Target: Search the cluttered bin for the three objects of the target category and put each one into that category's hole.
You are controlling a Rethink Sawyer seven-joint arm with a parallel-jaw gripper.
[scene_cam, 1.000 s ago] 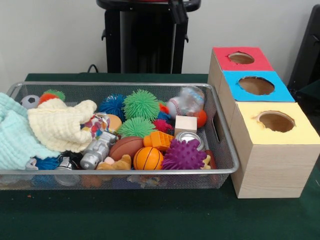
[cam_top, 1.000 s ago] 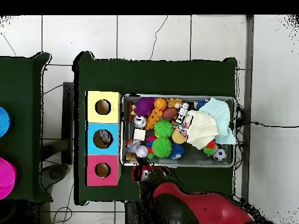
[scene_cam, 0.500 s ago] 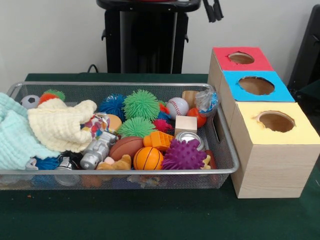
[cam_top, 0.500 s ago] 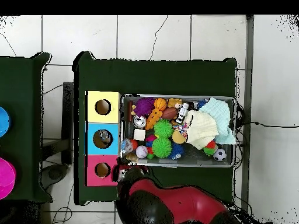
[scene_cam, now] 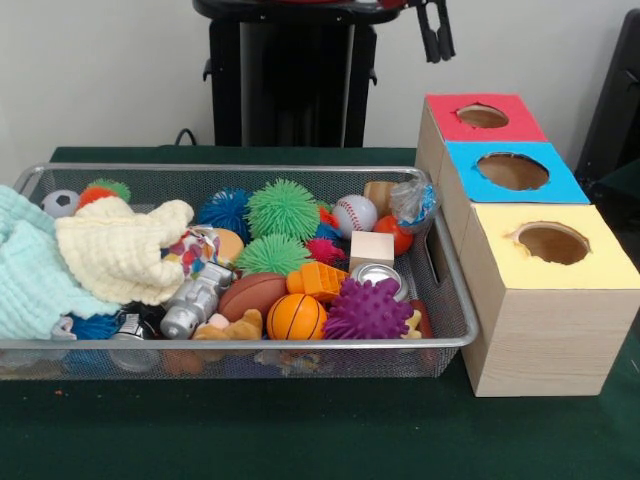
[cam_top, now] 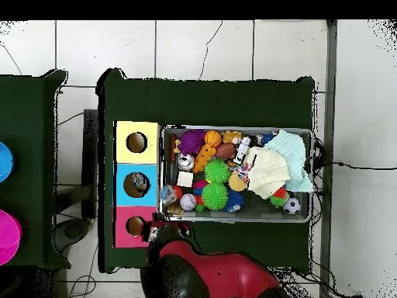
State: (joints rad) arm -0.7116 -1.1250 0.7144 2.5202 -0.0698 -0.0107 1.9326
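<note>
Front view: one silver wire-mesh bin (scene_cam: pixel 445 300) stands on the green table, with three wooden boxes just beside it in a row, topped red (scene_cam: pixel 483 117), blue (scene_cam: pixel 513 171) and yellow (scene_cam: pixel 552 243), each with one round hole. Counted in the bin: two green spiky rubber balls (scene_cam: pixel 283 208), one blue spiky ball (scene_cam: pixel 224 211), one purple spiky ball (scene_cam: pixel 368 309), one orange basketball (scene_cam: pixel 296 317), one brown football (scene_cam: pixel 252 293), one white baseball (scene_cam: pixel 354 215), one small soccer ball (scene_cam: pixel 60 203), one plain wooden cube (scene_cam: pixel 371 249), one crumpled clear plastic wrapper (scene_cam: pixel 413 204) at the far corner nearest the boxes, one cream knitted cloth (scene_cam: pixel 122 250) and one pale mint cloth (scene_cam: pixel 28 270). The black gripper (scene_cam: pixel 436 32) hangs at the top edge, above and behind the red box; it carries nothing, and whether its fingers are spread cannot be told.

Overhead view: this view alone shows the red and black arm (cam_top: pixel 209 272) reaching to a point beside the red box (cam_top: pixel 136 226), and something lying inside the blue box's hole (cam_top: pixel 136 185), which the front view does not reveal. The bin (cam_top: pixel 310 174) lies alongside all three boxes. The gripper is hidden under the arm.
</note>
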